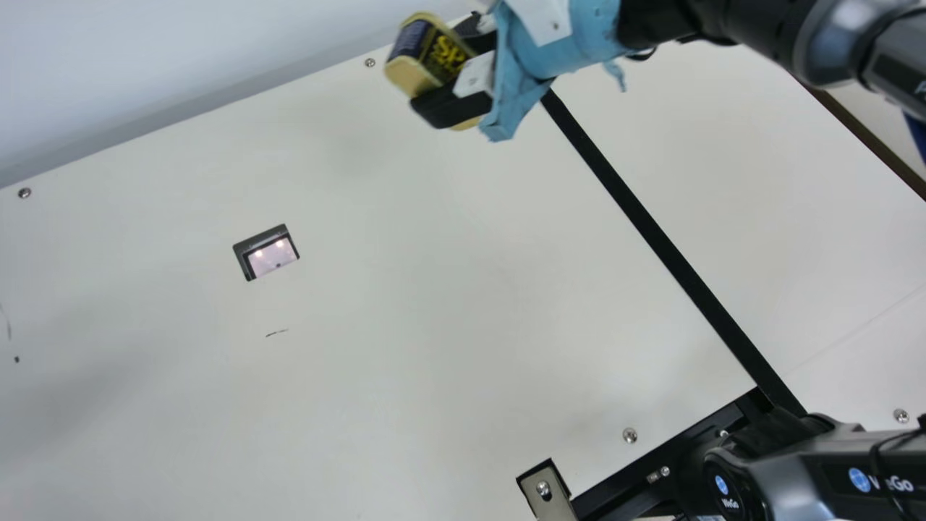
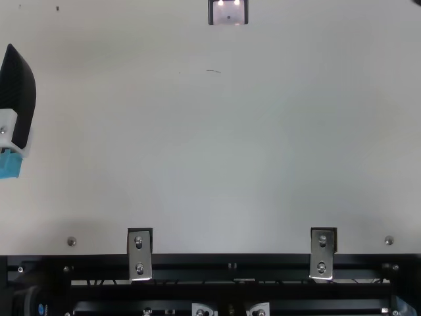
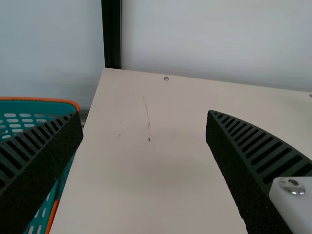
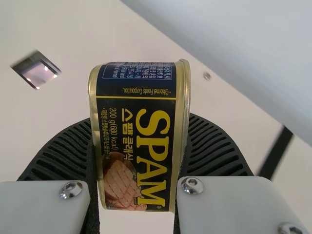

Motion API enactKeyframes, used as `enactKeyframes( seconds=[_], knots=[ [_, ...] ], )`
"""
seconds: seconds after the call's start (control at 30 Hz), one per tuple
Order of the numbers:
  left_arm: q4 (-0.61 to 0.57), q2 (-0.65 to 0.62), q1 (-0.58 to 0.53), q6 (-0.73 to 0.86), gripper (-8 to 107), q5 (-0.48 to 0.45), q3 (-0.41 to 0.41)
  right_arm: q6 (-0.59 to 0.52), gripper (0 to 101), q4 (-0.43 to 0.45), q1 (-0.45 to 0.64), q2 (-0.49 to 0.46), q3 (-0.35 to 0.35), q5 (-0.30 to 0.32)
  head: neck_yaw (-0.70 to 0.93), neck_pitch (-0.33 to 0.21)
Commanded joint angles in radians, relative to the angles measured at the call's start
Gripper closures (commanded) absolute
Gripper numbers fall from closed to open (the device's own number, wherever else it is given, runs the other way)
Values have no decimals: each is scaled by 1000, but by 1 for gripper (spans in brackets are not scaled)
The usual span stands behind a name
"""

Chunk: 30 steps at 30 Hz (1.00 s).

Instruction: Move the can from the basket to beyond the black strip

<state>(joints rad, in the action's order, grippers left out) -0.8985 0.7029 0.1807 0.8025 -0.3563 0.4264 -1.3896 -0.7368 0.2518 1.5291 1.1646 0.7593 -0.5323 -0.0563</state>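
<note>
Can (image 4: 136, 141), navy with gold rims, in right pincer's (image 1: 438, 64) grip, left pincer (image 2: 18, 99) agape

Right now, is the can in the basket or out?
Out. The right gripper holds the can up above the table, while the basket is beside the left gripper.

black-silver arm (image 1: 752, 29), blue wrist (image 1: 589, 29), ribbed black fingers (image 1: 441, 107), silver screws (image 4: 192, 185)
</note>
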Motion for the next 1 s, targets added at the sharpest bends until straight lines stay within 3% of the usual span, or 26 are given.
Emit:
enactKeyframes(
  seconds=[0.0, 0.23, 0.43, 0.67, 0.97],
  knots=[
    [0, 0, 0, 0, 9, 0, 0, 56, 101, 173, 41, 4, 20, 18, -17, -23],
    [0, 0, 0, 0, 9, 0, 0, 135, 101, 382, 124, 32, 92, 104, -17, -23],
    [0, 0, 0, 0, 9, 0, 0, 170, 101, 504, 176, 62, 136, 170, -17, -23],
    [0, 0, 0, 0, 9, 0, 0, 183, 101, 580, 225, 98, 153, 196, -17, -23],
    [0, 0, 0, 0, 9, 0, 0, 193, 101, 610, 271, 140, 158, 200, -17, -23]
  ],
)
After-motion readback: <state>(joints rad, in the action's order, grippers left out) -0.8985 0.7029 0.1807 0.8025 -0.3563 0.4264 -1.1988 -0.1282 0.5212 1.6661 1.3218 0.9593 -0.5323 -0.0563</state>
